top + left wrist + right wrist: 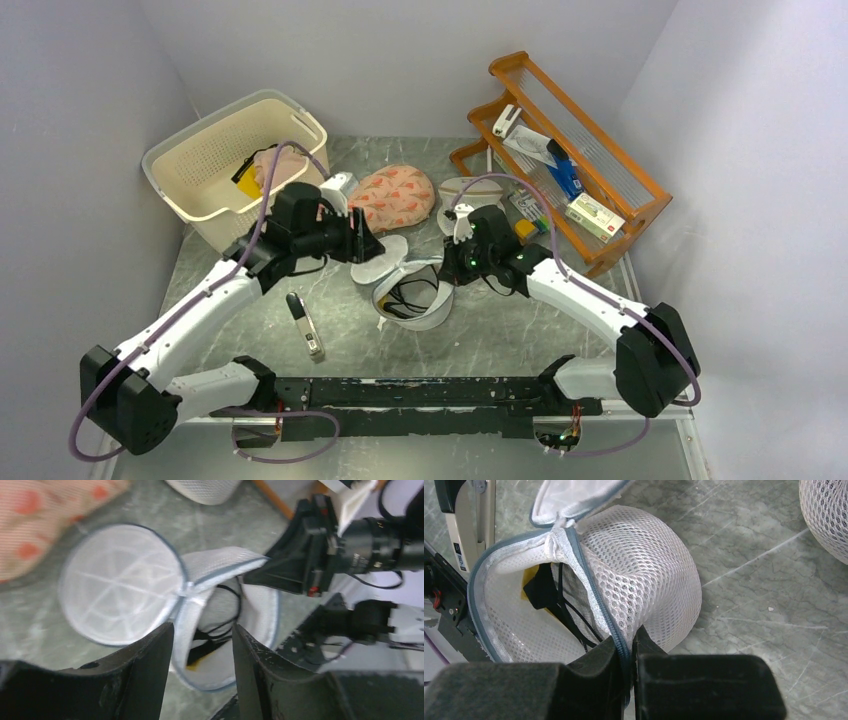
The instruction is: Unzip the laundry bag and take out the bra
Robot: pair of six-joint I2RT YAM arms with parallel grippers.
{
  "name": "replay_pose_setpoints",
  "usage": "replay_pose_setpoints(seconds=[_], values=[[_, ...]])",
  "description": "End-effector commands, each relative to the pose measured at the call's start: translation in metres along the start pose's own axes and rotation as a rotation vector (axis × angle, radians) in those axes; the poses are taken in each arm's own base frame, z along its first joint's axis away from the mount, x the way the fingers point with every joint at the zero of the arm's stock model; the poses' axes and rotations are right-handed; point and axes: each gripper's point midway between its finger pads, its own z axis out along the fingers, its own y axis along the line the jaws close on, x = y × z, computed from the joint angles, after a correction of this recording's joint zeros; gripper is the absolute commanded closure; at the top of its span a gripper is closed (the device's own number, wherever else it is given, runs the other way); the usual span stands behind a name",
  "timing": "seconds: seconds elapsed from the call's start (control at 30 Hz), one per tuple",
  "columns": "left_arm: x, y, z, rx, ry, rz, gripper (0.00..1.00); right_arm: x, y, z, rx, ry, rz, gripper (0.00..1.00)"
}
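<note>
The white mesh laundry bag lies on the table's middle, unzipped, with its round lid flapped back to the left. The black bra with thin straps lies inside; it also shows in the right wrist view. My right gripper is shut on the bag's blue zipper rim at its right side and holds the mouth up; the fingertips pinch the rim. My left gripper is open well above the table, next to the lid, with the bra showing between its fingers.
A cream laundry basket stands at the back left. An orange patterned pouch and a white cone-shaped mesh bag lie behind the bag. A wooden rack with small items stands at the back right. A small grey device lies front left.
</note>
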Motion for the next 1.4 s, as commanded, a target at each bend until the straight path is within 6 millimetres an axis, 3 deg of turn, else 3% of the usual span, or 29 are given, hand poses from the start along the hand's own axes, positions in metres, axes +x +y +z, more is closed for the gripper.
replay_pose_setpoints(seconds=[0.0, 0.27, 0.4, 0.53, 0.7, 0.9, 0.97, 1.37], values=[[0.011, -0.062, 0.014, 0.294, -0.028, -0.114, 0.44, -0.009, 0.003, -0.004, -0.011, -0.058, 0.007, 0.93], [0.046, -0.099, 0.056, 0.293, 0.018, -0.099, 0.62, -0.010, 0.002, -0.010, 0.015, -0.076, 0.029, 0.98], [0.059, -0.097, 0.078, 0.234, 0.019, -0.095, 0.70, -0.009, 0.006, -0.013, 0.000, -0.087, 0.027, 1.00], [0.063, -0.101, 0.089, 0.246, -0.028, -0.118, 0.79, -0.005, 0.007, -0.011, -0.010, -0.082, 0.035, 1.00], [0.071, -0.087, 0.103, 0.159, -0.048, -0.120, 0.69, -0.003, 0.007, -0.013, -0.005, -0.082, 0.032, 1.00], [0.077, -0.076, 0.120, 0.107, -0.045, -0.155, 0.74, -0.004, 0.008, -0.016, -0.004, -0.082, 0.021, 1.00], [0.077, -0.073, 0.125, 0.092, -0.052, -0.169, 0.71, -0.003, 0.007, -0.016, 0.000, -0.083, 0.022, 1.00], [0.078, -0.073, 0.151, 0.085, -0.048, -0.158, 0.54, -0.003, 0.012, -0.017, -0.020, -0.082, 0.018, 1.00]])
